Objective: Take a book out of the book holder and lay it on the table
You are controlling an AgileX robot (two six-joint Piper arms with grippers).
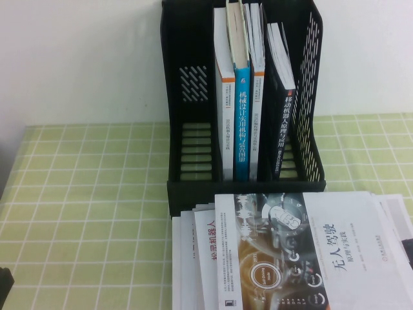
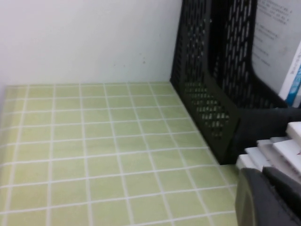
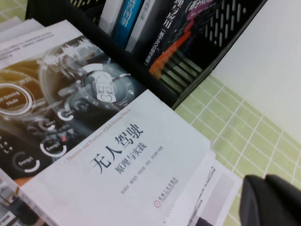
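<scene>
The book (image 1: 303, 252), with its dark picture of glowing orange circles and a white half bearing a black Chinese title, lies flat on a pile in front of the black book holder (image 1: 187, 84). In the right wrist view the book (image 3: 94, 132) fills most of the frame. My right gripper (image 3: 273, 202) is shut and empty, just off the book's right side over the table (image 3: 244, 127). My left gripper (image 2: 268, 197) is shut on nothing, well left of the pile and the book holder (image 2: 207, 94). Only a dark corner of the left gripper (image 1: 4, 284) shows from above.
Several books stand upright in the holder: a blue-spined one (image 1: 241, 123) in the middle compartment and a black-spined one (image 1: 284, 129) in the right; the left compartment is empty. White booklets (image 1: 197, 258) are fanned out under the book. A white wall stands behind. The green grid table (image 1: 84, 194) lies bare at left.
</scene>
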